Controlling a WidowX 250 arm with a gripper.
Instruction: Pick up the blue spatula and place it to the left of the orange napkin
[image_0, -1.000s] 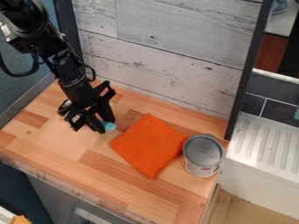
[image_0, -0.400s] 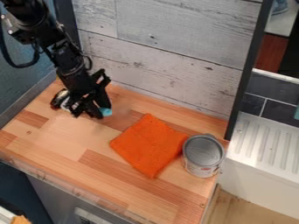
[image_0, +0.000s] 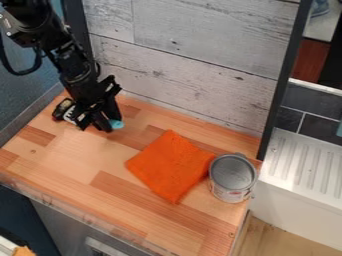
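Counter (image_0: 73, 157) | gripper (image_0: 111, 125) shifted farther from napkin (image_0: 170, 166), spatula (image_0: 117, 124) along, clamped in jaws | napkin lower-right of jaws; release likely next

Left to right (roughly): spatula (image_0: 117, 124), napkin (image_0: 169, 166), can (image_0: 232, 186).

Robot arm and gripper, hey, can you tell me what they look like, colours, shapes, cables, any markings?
The arm is black, built of chunky, angular segments and joints, with a few small pale, shiny spots near its upper part. A black cable loops out at its side. The gripper is black too, with an angular shape. I can't make out any markings.
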